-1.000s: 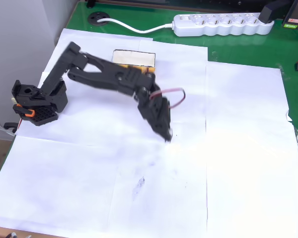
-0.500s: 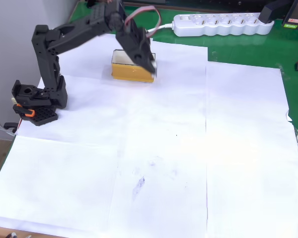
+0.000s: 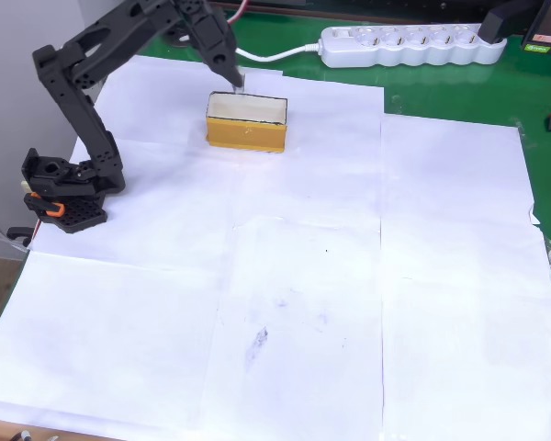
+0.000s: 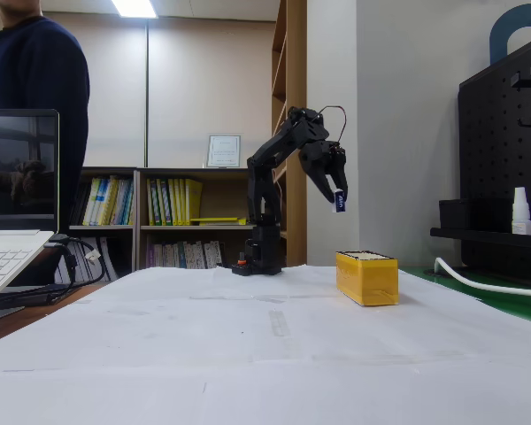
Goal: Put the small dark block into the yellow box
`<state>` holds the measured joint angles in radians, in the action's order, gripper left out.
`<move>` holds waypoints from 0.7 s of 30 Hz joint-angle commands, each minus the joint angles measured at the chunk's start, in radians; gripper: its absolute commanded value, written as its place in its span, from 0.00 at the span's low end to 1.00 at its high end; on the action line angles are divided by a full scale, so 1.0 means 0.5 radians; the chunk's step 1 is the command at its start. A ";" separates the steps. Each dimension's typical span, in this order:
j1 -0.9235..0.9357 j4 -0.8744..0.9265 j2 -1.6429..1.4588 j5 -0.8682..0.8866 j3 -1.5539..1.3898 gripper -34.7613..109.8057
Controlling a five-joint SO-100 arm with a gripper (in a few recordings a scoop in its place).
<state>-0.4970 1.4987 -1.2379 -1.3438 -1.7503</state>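
Note:
The yellow box (image 3: 246, 133) stands on the white paper at the back of the table, its cream inside facing up. It also shows low and right of centre in the fixed view, yellow box (image 4: 366, 277). My gripper (image 3: 234, 80) hangs in the air over the box's far left rim. In the fixed view the gripper (image 4: 338, 199) points down, well above the box and slightly left of it. It is shut on the small dark block (image 4: 339, 204), which shows a pale face at the fingertips. In the overhead view the block is too small to make out.
The arm's base (image 3: 66, 190) sits at the paper's left edge. A white power strip (image 3: 411, 44) and its cable lie on the green mat (image 3: 459, 92) behind the box. In the fixed view a laptop (image 4: 16, 212) and a person (image 4: 35, 66) are at the left.
The gripper rose from the middle of the paper, swung back over the yellow box, and now hangs higher, over the box's far left rim.

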 commanded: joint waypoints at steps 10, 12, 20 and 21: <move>-0.074 -0.491 0.110 -0.193 0.433 0.24; -0.104 -0.503 0.095 -0.190 0.433 0.24; -0.166 -0.592 0.058 -0.184 0.448 0.24; -0.166 -0.617 0.046 -0.175 0.454 0.24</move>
<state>-0.5722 1.2103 -1.2364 -1.4327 -1.5048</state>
